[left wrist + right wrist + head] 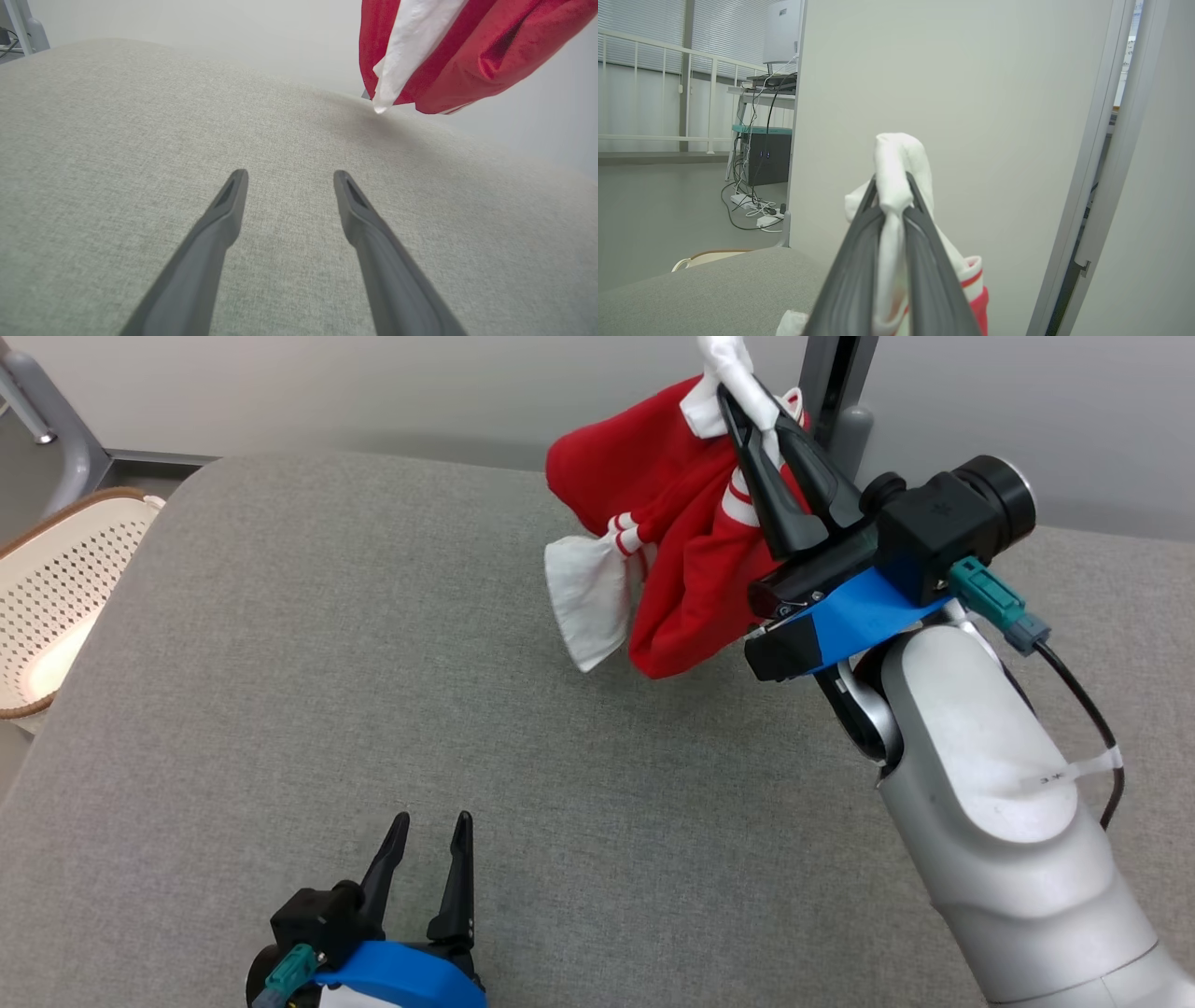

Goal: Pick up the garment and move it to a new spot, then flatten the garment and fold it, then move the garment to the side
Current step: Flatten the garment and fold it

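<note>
The right gripper (747, 406) is pinched tight on a white fold of the red-and-white garment (672, 513), which hangs bunched below the fingers over the far right part of the grey padded surface (373, 663) – long axis roughly vertical, with its lowest white corner close above the cloth top. The left gripper (432, 821) rests low at the near edge, fingers spread and holding nothing, well apart from the garment, which lies ahead and to its right. The set-down therefore looks to be the right arm's job.
</note>
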